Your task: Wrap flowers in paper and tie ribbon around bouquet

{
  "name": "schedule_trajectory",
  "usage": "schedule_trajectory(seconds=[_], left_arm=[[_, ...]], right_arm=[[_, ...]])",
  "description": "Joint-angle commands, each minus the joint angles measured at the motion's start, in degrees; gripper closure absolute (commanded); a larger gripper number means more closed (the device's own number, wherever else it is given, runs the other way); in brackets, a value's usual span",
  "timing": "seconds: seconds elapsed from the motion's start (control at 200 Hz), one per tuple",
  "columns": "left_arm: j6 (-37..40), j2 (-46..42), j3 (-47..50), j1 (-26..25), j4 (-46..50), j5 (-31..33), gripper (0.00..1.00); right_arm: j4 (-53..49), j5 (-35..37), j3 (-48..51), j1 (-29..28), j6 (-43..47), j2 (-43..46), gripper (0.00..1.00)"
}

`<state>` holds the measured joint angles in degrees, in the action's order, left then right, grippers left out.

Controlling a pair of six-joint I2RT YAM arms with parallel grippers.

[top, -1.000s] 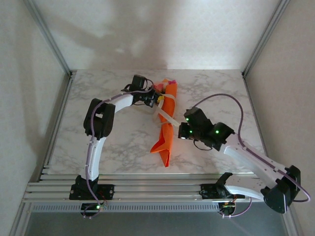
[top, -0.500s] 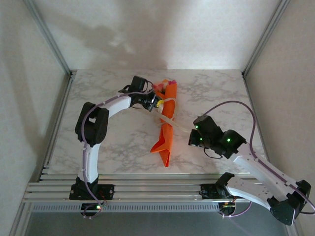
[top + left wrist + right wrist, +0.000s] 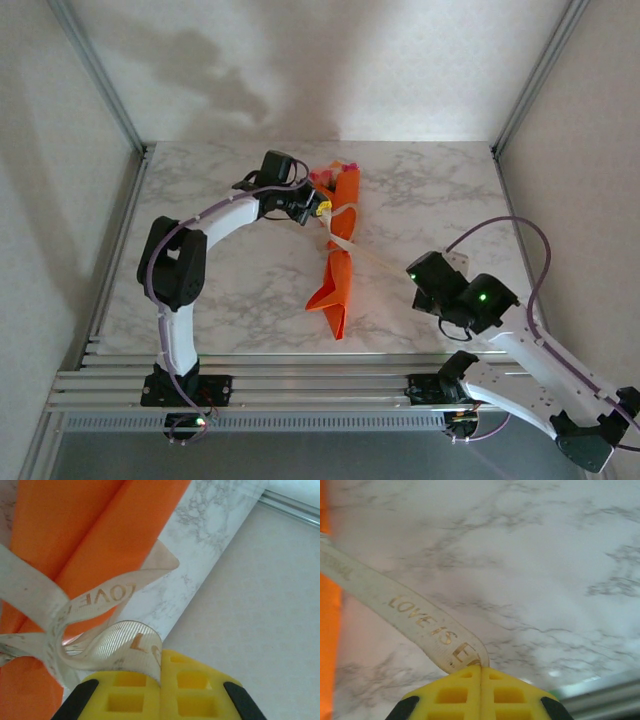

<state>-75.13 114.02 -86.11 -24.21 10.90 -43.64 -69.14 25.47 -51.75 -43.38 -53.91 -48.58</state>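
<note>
pinched shut on one tail of the ribbon (image 3: 100, 597) at the left gripper (image 3: 160, 682), right against the bouquet (image 3: 338, 250) near its flower end. clamped just as tight on the other tail at the right gripper (image 3: 481, 672), well off to the bouquet's right, with that tail drawn out straight. looks like the tying step: a crossing or loose knot over the orange paper (image 3: 90, 525), though hard to tell whether cinched. next calls for pulling both tails apart evenly without dragging the bouquet. pink flowers (image 3: 322, 177) peeking from the bouquet's far end. bare marble table (image 3: 230, 290) around the bouquet, nothing in the way but a slack loop beside the left gripper.
</note>
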Motion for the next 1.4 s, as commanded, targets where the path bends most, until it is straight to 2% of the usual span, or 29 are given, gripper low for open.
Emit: schedule_trajectory(seconds=[0.0, 0.165, 0.32, 0.536, 0.721, 0.866, 1.136, 1.291, 1.346, 1.396], left_arm=[[0.2, -2.5, 0.6, -0.7, 1.5, 1.1, 1.00], [0.0, -3.3, 1.5, -1.5, 2.7, 1.6, 1.00], [0.5, -4.1, 3.2, -2.3, 4.2, 2.2, 1.00], [0.5, -6.3, 5.9, -2.2, 5.4, 4.1, 1.00], [1.0, -7.4, 6.2, -1.9, 6.7, 5.4, 1.00], [1.0, -7.5, 6.1, -2.0, 6.7, 5.3, 1.00], [1.2, -7.6, 6.1, -2.2, 7.2, 5.2, 1.00], [1.4, -7.9, 6.3, -2.7, 7.6, 5.3, 1.00], [1.3, -8.0, 6.5, -3.0, 7.5, 5.1, 1.00], [1.1, -8.1, 6.7, -3.4, 7.2, 5.0, 1.00]], right_arm=[[-9.6, 6.4, -1.6, 0.4, -6.0, -1.5, 1.00], [-15.3, 9.3, -1.4, 0.3, -10.5, -1.2, 1.00], [-17.8, 9.0, -1.4, 0.3, -13.1, -1.5, 1.00], [-24.6, 9.7, -3.9, 4.1, -19.3, -8.9, 1.00], [-19.7, 3.9, -0.2, 13.2, -17.8, -8.0, 1.00], [-15.0, 3.1, 3.0, 19.1, -14.9, -8.1, 1.00], [-8.2, 3.0, 4.9, 23.1, -12.4, -12.1, 1.00], [-2.7, -0.9, 6.3, 24.2, -9.8, -12.8, 1.00], [0.7, -3.4, 6.4, 24.2, -7.0, -12.2, 0.87], [3.7, -6.0, 6.0, 24.2, -3.8, -11.2, 0.71]])
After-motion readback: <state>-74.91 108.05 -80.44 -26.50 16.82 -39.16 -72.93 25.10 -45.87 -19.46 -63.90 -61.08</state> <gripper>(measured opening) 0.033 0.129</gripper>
